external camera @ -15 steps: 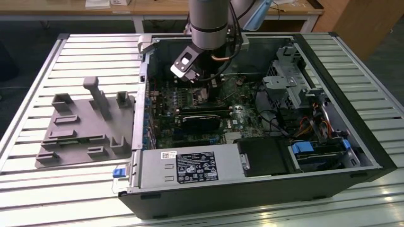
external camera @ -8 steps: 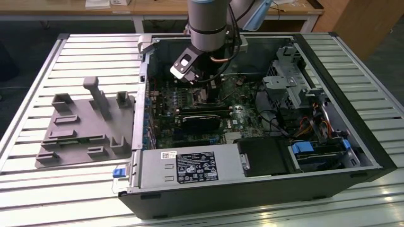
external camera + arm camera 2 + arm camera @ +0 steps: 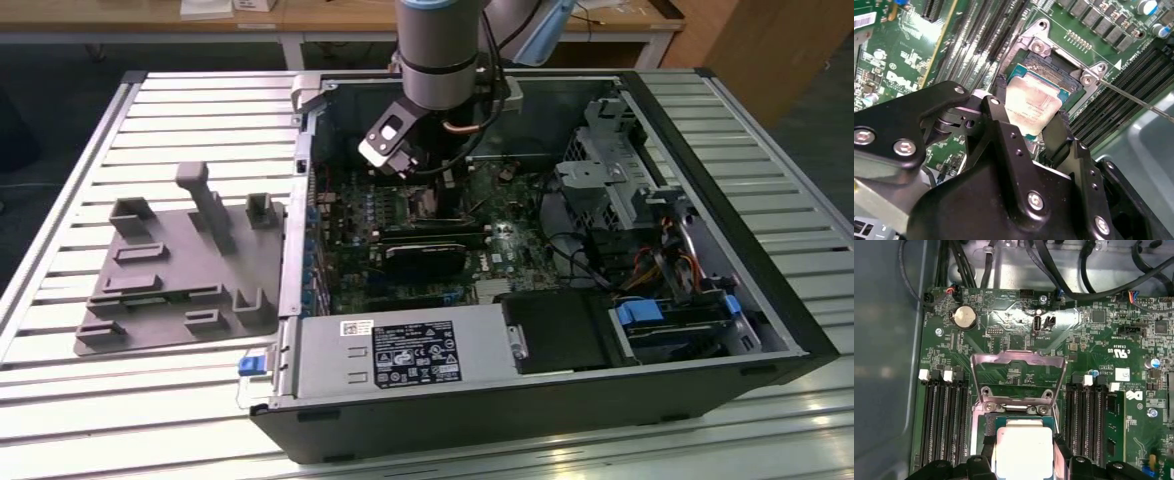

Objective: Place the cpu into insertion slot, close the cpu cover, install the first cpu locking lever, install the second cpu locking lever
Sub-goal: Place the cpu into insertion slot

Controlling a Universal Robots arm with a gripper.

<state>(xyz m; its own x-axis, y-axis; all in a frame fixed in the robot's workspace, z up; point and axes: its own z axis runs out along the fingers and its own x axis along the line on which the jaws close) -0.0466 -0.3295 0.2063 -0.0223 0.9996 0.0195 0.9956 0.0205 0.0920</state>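
— What is the black two-fingered gripper (image 3: 1030, 112) carrying?
— It pinches the small flat square cpu (image 3: 1024, 447), pale silver-beige metal on top, by opposite edges directly over the dark-centred, silver-rimmed insertion slot (image 3: 1053, 70). I can't tell whether it is seated.
— How will it handle?
— Light, stiff and slick, I'd judge, and delicate underneath, so hold the edges only. Beyond the slot, the thin silvery cpu cover (image 3: 1019, 358) stands raised.

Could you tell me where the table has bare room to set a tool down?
The table has bare slats between the grey fixture and its far edge, and between the fixture and its near edge. The computer case is crowded: the gripper holds the cpu at the insertion slot, cpu cover raised.
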